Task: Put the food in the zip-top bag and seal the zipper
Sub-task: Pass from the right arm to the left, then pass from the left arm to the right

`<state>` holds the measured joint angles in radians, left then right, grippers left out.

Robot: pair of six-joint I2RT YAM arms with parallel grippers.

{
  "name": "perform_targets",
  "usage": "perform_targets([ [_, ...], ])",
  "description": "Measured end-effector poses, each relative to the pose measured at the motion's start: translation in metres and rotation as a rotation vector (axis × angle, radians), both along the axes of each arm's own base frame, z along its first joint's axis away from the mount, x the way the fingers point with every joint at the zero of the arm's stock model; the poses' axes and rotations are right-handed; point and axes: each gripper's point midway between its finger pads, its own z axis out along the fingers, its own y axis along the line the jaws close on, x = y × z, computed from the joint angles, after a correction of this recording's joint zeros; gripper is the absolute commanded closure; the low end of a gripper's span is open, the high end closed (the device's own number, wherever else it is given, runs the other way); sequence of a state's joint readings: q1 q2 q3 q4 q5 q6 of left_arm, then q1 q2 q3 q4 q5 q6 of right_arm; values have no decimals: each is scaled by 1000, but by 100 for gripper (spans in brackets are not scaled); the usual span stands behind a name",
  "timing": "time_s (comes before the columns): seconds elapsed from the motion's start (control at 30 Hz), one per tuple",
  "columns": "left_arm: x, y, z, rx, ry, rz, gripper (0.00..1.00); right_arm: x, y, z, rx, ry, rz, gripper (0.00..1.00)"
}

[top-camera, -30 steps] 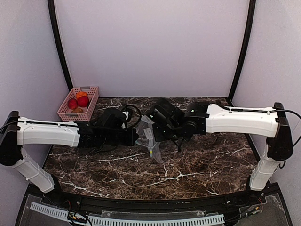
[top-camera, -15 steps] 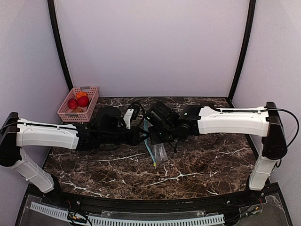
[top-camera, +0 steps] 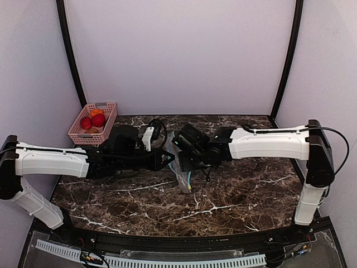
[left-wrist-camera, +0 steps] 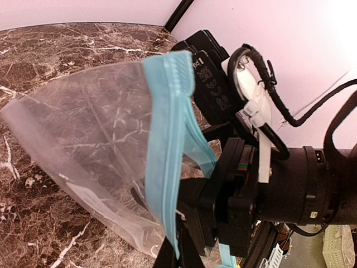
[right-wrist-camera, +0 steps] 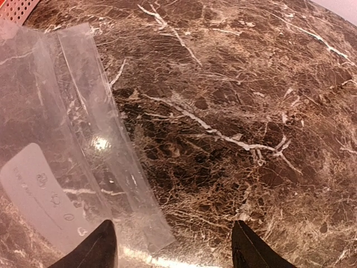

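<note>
Right arm (top-camera: 268,142) swung further leftward, left claw (top-camera: 168,161) tips cropped, pinching bag (left-wrist-camera: 95,128), zipper (left-wrist-camera: 167,145) rising then folding back down, right claw (right-wrist-camera: 174,245) spread.

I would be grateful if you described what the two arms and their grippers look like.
Both match: the left arm and right arm have long white shells over black joints. A thin black cable runs along the right arm's top. The right gripper has dark pointed fingertips; its black body carries white lettering.
</note>
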<state>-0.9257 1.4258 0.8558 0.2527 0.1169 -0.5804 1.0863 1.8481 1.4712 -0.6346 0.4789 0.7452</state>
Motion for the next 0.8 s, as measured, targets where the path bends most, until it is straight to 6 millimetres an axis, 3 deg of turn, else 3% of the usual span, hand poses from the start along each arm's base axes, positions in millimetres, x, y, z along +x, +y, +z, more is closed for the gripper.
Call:
perform_targets([
  [0.13,3,8,5,12,-15,41,99,8,-12,0,-29,-19,-43,43],
  [0.37,16,37,-15,186,2,177,99,14,-29,1,-69,-39,-89,71],
  [0.5,22,46,-18,263,-5,220,99,14,-35,6,-81,-48,-95,81],
  [0.7,27,49,-15,323,-28,250,99,14,-38,14,-79,-60,-103,83],
  [0.8,30,50,-15,343,-36,260,99,14,-37,18,-76,-61,-100,93],
])
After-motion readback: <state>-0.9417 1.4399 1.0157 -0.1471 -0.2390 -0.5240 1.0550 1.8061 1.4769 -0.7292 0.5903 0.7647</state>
